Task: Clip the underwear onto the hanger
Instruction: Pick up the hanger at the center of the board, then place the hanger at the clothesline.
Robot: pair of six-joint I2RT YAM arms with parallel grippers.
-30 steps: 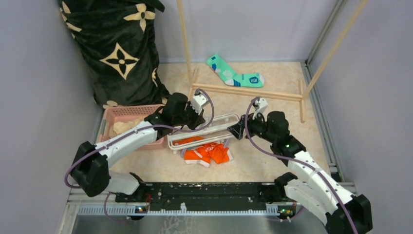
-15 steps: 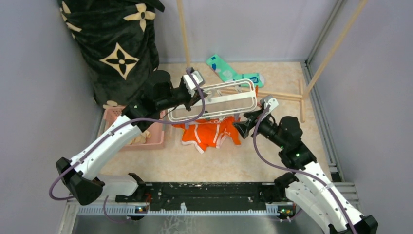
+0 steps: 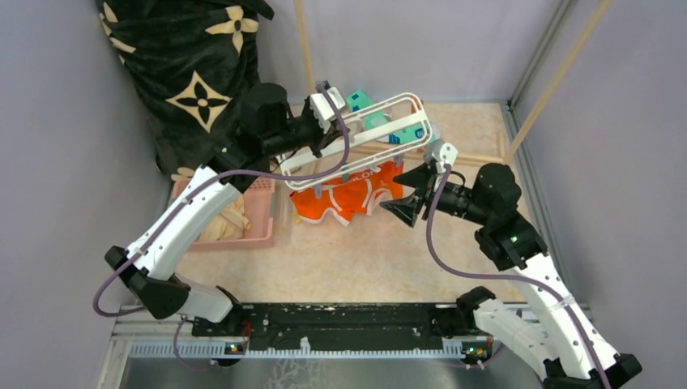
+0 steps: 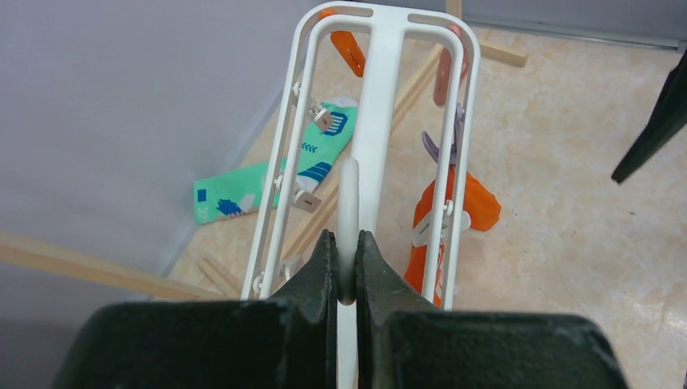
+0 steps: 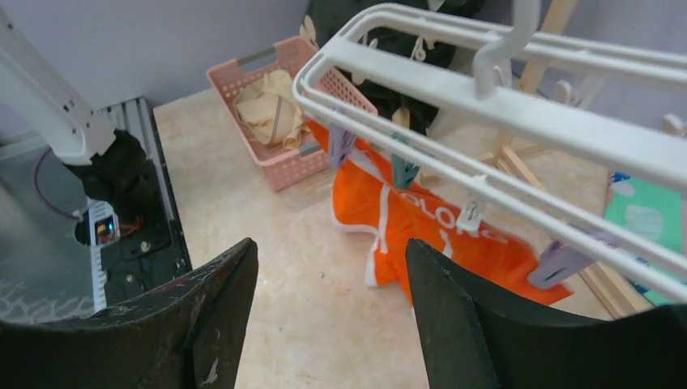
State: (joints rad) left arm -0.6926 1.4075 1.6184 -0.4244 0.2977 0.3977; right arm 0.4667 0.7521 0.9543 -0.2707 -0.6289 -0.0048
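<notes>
My left gripper (image 3: 317, 134) is shut on the hook of the white hanger (image 3: 381, 130) and holds the frame tilted above the table; in the left wrist view its jaws (image 4: 348, 255) pinch the hook below the frame (image 4: 381, 81). The orange underwear (image 3: 356, 194) hangs by its waistband from pegs on one rail, and also shows in the left wrist view (image 4: 474, 203) and the right wrist view (image 5: 405, 227). My right gripper (image 3: 403, 194) is open and empty, just right of the underwear and apart from it. In the right wrist view its jaws (image 5: 332, 271) are wide apart under the hanger (image 5: 486, 105).
A pink basket (image 3: 258, 212) with cream cloth (image 3: 227, 223) stands at the left, also in the right wrist view (image 5: 324, 166). A black patterned bag (image 3: 194, 81) stands behind it. A teal sock (image 4: 243, 190) and the wooden rack's poles (image 3: 470, 156) lie at the back. Walls close both sides.
My left arm has lifted the hanger up and toward the back, and the underwear rose with it. My right gripper rose too, beside the hanger's right end.
</notes>
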